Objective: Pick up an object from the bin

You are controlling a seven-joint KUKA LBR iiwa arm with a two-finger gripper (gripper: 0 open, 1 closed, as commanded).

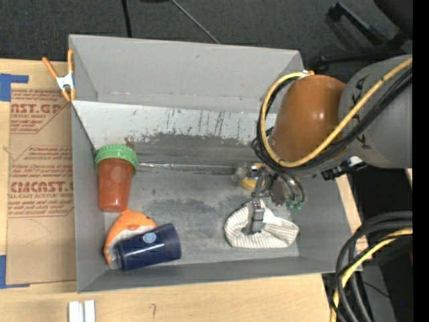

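**Gripper down on the white cloth, near right of the bin**

A white ribbed cloth (276, 233), bunched into a low mound, lies on the floor of the grey bin (201, 72) towards its near right corner. The gripper (257, 219) comes down onto the cloth's left part and touches its top. Whether it is parted or closed on the fabric cannot be told. Above it sits the arm's orange cover (308, 119), looped with yellow cables.

Well apart, at the left wall, an orange bottle (112, 185) with a green cap (115, 157) lies on its side. In the near left corner a dark blue can (151, 245) lies touching an orange-and-white object (125, 224).
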